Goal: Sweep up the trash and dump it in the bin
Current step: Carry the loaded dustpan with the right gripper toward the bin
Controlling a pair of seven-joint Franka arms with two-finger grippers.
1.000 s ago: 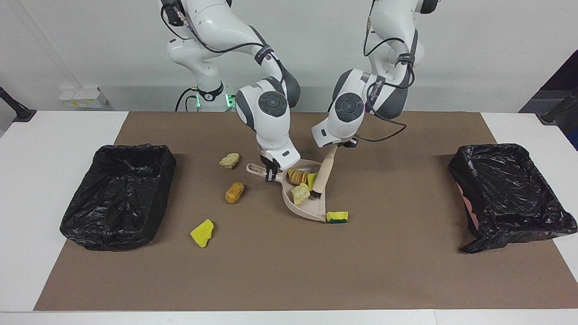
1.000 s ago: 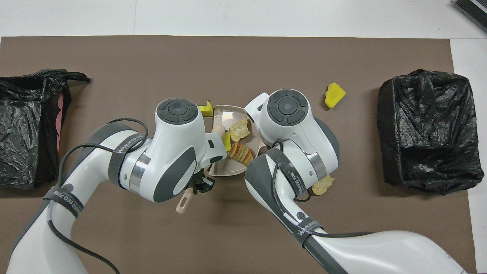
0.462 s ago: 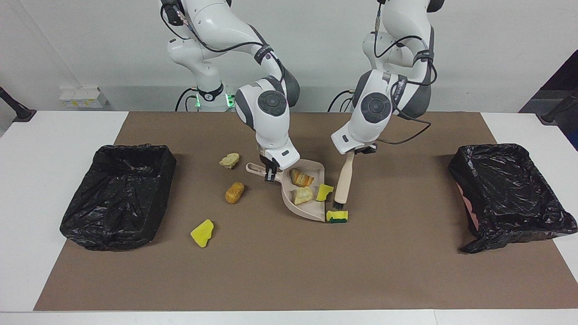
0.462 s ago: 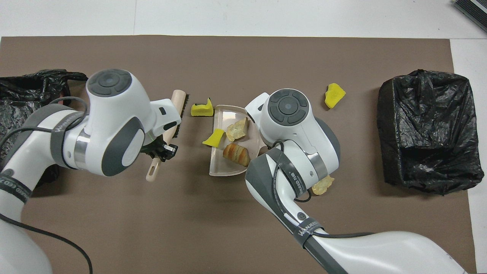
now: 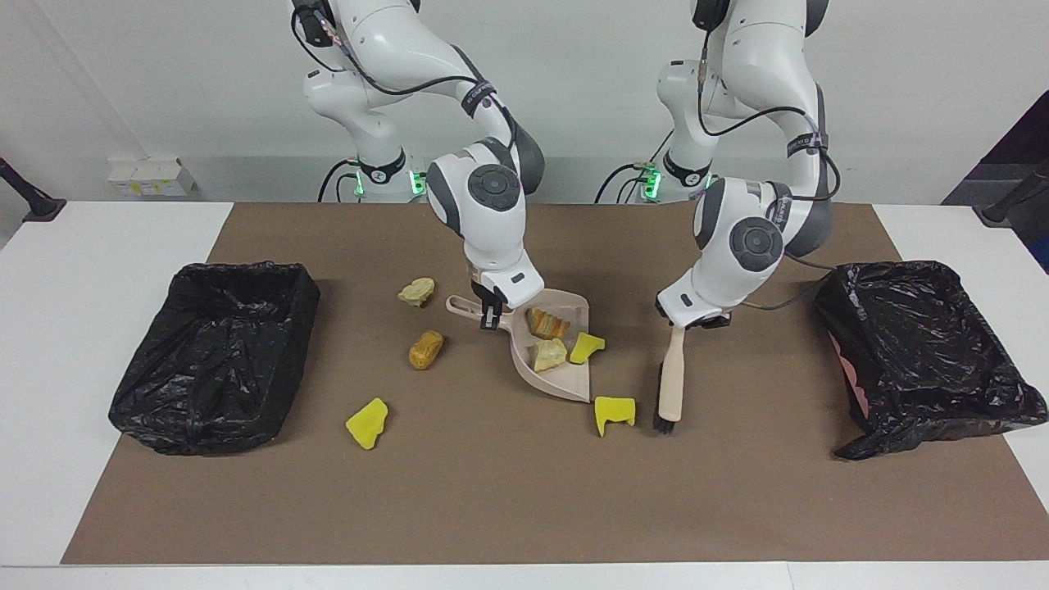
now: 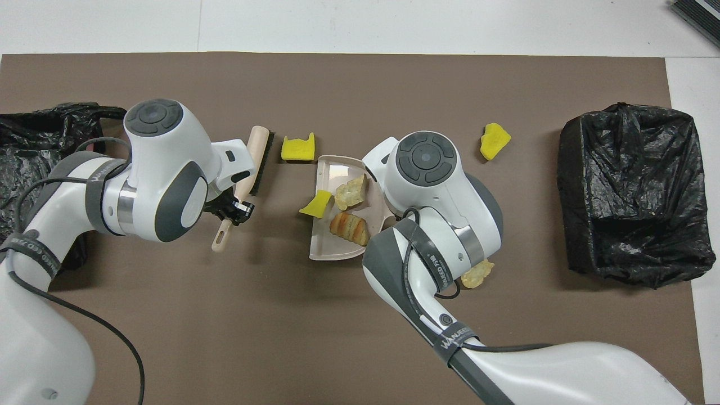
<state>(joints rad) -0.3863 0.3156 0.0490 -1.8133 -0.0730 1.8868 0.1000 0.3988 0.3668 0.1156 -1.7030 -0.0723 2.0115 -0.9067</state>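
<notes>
In the dustpan [image 5: 565,383] — three scraps [image 5: 551,354]; both bins [image 5: 215,352] hold nothing.

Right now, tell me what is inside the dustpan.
Inside the dustpan lie a striped brown bread lump, a pale tan lump and a yellow sponge chunk at its open edge. The right gripper covers the handle joint.

Beige dustpan [image 5: 557,373] — yellow, tan trash [image 5: 615,412]

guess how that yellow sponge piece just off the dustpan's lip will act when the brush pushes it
The yellow sponge piece looks light and soft, so it probably slides easily. Its notched, uneven shape suggests it may tumble or flip rather than roll. Being squashy, it could bounce off the brush.
</notes>
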